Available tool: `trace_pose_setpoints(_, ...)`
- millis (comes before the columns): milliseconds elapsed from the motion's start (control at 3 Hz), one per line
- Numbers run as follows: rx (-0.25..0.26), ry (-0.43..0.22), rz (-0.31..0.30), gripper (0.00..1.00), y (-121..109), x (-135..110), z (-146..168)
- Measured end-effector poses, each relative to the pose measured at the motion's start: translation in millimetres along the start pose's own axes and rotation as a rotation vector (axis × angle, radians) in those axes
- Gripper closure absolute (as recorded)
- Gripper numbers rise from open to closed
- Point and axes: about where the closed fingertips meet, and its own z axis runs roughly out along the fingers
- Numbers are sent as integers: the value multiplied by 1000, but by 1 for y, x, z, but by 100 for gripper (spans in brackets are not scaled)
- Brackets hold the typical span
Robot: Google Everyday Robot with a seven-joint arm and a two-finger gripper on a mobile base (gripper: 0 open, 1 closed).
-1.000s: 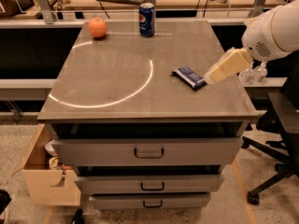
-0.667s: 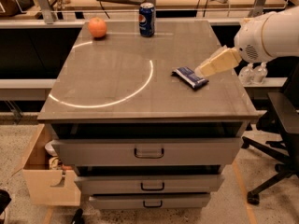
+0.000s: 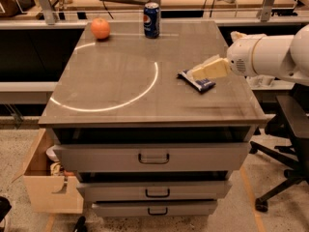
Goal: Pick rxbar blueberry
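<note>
The rxbar blueberry (image 3: 199, 82) is a flat dark blue wrapped bar lying on the right part of the grey cabinet top (image 3: 120, 91). My gripper (image 3: 198, 73) reaches in from the right on a white arm, its pale fingers pointing left. It hovers just over the bar and covers the bar's middle and far part. The bar rests flat on the surface.
An orange (image 3: 100, 28) and an upright blue soda can (image 3: 151, 20) stand at the back of the top. A bright ring of light marks the left half. Drawers (image 3: 153, 156) face me below. A cardboard box (image 3: 48, 178) sits lower left, an office chair (image 3: 287, 144) at right.
My gripper has moved left, from beside the bar's right end to over the bar. The bar, can and orange have not moved.
</note>
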Motion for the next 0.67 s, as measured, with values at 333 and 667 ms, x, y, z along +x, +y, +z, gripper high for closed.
trace_pose_setpoints(333, 0, 0, 0, 0, 0, 0, 0)
trace_pose_setpoints(667, -30, -36, 48, 0, 5, 9, 15)
